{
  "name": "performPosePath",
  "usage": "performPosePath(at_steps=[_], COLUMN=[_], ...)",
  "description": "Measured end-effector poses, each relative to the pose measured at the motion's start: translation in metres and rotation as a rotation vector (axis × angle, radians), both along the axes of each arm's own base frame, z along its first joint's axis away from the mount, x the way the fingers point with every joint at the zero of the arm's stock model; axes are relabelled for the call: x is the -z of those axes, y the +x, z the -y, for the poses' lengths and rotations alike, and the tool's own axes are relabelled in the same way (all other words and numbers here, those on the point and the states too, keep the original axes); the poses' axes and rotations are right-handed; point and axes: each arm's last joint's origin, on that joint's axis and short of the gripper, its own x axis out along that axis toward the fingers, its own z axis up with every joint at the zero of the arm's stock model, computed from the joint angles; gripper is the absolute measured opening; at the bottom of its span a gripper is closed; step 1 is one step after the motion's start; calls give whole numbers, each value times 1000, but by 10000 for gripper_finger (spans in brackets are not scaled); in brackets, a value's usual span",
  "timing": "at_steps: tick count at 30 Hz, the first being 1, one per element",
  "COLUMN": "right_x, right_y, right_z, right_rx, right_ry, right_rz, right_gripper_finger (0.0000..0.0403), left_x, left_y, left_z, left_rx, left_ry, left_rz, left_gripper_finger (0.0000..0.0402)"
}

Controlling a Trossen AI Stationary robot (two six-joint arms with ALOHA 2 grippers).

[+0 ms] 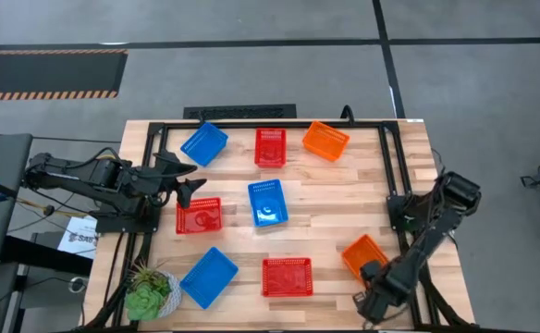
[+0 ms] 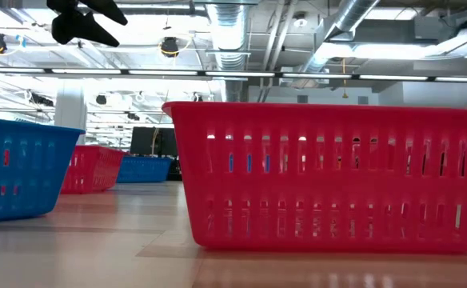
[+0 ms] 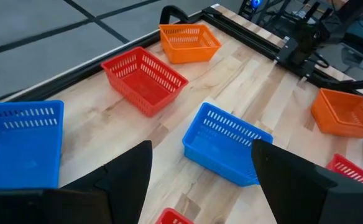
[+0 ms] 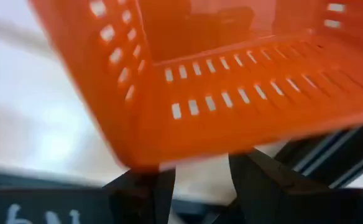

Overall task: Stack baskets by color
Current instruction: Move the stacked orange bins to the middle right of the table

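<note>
Eight baskets show on the wooden table. At the far side stand a blue one (image 1: pixel 203 143), a red one (image 1: pixel 270 146) and an orange one (image 1: pixel 325 140). In the middle are a red one (image 1: pixel 199 215) and a blue one (image 1: pixel 267 203). Toward the near edge stand a blue one (image 1: pixel 209 276), a red one (image 1: pixel 287 277) and an orange one (image 1: pixel 362 252). My right gripper (image 1: pixel 374 274) is open and points steeply down at that near orange basket's (image 4: pixel 231 81) near corner. My left gripper (image 1: pixel 192 191) hangs open above the table's left side, by the middle red basket. My right gripper comes from above at the near orange basket's rim (image 4: pixel 188 146) by a corner, its fingers (image 4: pixel 144 190) spread close by it. The view is blurred, and I cannot tell whether a fingertip touches the rim. The basket is tilted, partly raised off the table.
A green potted plant (image 1: pixel 150 294) stands at the near left corner. Black rails (image 1: pixel 390 166) frame the table's far side and both ends. Bare wood lies between the middle blue basket and the right rail.
</note>
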Motion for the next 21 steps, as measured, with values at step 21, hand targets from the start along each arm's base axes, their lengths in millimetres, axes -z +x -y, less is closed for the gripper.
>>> performPosePath(at_steps=[21], right_x=[12], right_y=[87], right_z=[164], right_rx=[-364], right_ry=[-200], right_rz=[92], right_gripper_finger=[170], left_x=[-1], left_y=[0], left_z=[0], left_rx=[-27], left_ry=[-23], left_rz=[25], left_gripper_finger=[263])
